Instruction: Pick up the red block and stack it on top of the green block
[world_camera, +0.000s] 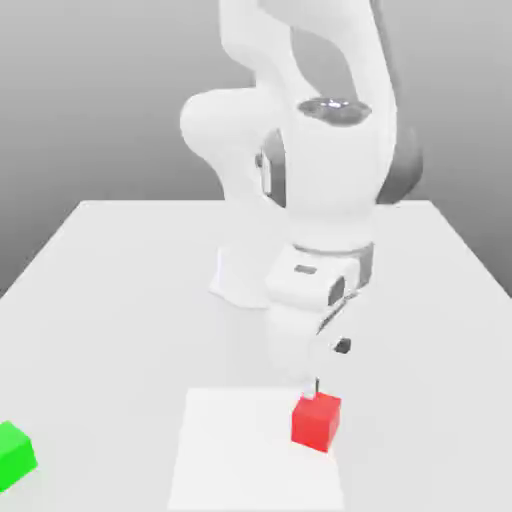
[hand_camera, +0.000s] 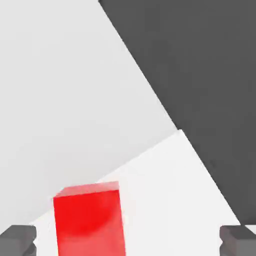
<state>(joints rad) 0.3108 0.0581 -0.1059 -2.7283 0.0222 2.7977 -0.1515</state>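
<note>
No text, label, brand, number or sign can be read anywhere in either view.

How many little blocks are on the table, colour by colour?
Red block: 1
Green block: 1
Total: 2 blocks
</note>
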